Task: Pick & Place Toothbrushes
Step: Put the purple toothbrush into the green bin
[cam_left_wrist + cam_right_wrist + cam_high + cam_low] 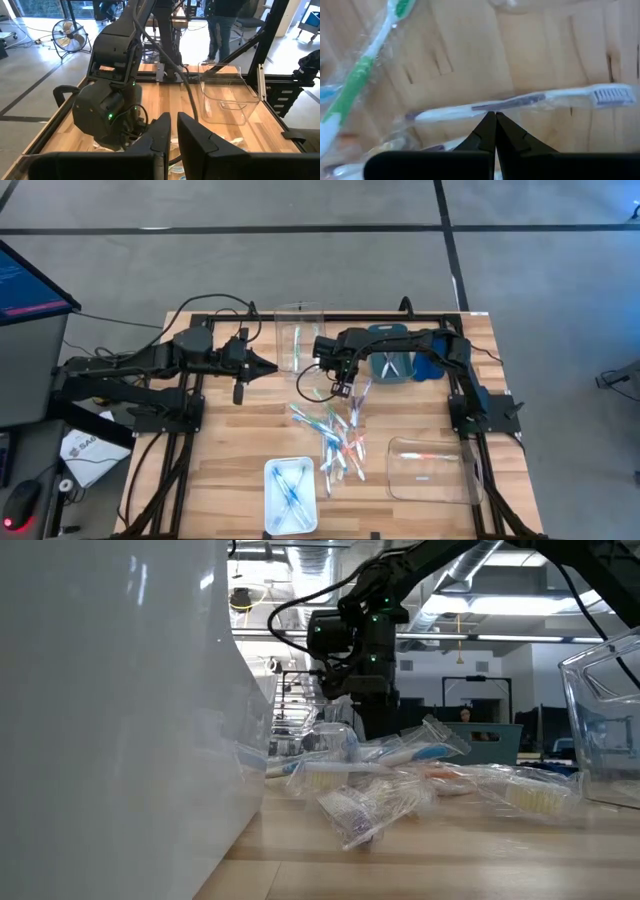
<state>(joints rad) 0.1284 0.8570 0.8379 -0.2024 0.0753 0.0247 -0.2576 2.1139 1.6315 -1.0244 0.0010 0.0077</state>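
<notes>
Right gripper fingers pressed together, empty, tips just above a white-grey toothbrush lying flat on the tabletop; green toothbrush beside it. Toothbrush pile spreads just below the gripper. Left gripper waits well off to the side, fingers nearly together, holding nothing.

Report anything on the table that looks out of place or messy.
The wrapped toothbrushes lie in a loose, criss-crossed heap mid-table instead of in the bins. The right gripper, shut, is over the heap's upper end; its tips meet at a white-grey toothbrush.
</notes>
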